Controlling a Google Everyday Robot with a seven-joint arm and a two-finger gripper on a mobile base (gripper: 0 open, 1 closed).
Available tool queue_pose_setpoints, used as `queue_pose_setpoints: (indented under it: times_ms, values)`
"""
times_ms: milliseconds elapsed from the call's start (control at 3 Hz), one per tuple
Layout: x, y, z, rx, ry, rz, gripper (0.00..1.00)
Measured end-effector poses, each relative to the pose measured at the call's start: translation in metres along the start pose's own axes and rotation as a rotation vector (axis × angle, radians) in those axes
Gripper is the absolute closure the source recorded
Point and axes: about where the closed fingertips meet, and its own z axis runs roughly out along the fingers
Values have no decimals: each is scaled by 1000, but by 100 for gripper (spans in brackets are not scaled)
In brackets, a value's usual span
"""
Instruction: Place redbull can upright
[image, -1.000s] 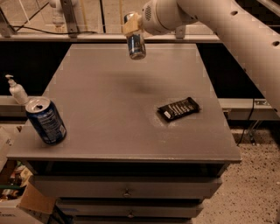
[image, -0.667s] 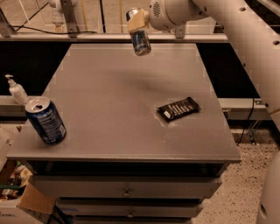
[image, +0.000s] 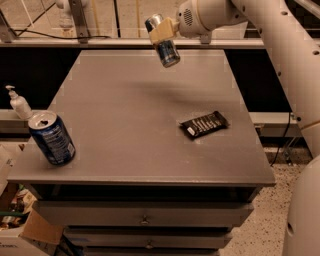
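**Redbull can carried a little right, held clear of the table**

Shifted slightly to the right since a second ago, the gripper hangs above the table's far edge, a bit right of the middle. The white arm has swung with it and now fills more of the upper right corner, its lower part running down the right side. Nothing else has moved.

Two tan fingers are closed around the redbull can's upper half and grip it firmly. The can is in the air, not touching the table. It is tilted, with the silver top up and to the left and the blue base down and to the right, pointing towards the table's far part.

On the table, the soda can stands at the near left corner just inside the edge. It is dark blue with white print, and its open top faces up. A dark packet lies flat right of centre, turned at a slight angle, well apart from both cans. The grey surface between them is bare.

Left of the table, a white pump bottle stands on a lower ledge behind the soda can. Under the tabletop are two drawers with small knobs, one above the other. A cardboard box sits on the floor at the bottom left corner.
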Motion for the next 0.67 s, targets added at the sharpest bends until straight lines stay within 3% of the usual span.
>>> queue_pose_setpoints:
  times_ms: [333,667]
  values:
    - [-2,-7,20,61,-29,-79,100]
    - [-11,-4,20,140,-53,-220,100]
